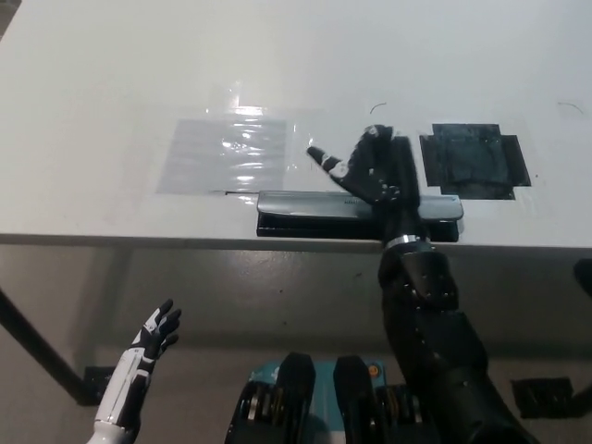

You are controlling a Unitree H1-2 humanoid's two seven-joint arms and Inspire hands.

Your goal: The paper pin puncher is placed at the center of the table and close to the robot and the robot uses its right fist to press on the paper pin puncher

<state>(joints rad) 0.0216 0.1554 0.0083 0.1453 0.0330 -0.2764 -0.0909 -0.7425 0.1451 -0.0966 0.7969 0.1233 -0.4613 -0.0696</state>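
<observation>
The paper pin puncher [314, 213], a long grey bar on a black base, lies along the table's near edge at the middle. My black right hand [370, 166] is over its right half, with the wrist crossing the bar. Its fingers are curled toward the palm while the thumb sticks out to the left; I cannot tell whether it touches the bar. My white left hand [153, 338] rests below the table edge at lower left, fingers spread, holding nothing.
A clear plastic sheet [227, 153] lies on the white table [111, 83] just behind the puncher's left end. A dark square patch [474, 159] sits to the right of my right hand. The table's front edge runs just below the puncher.
</observation>
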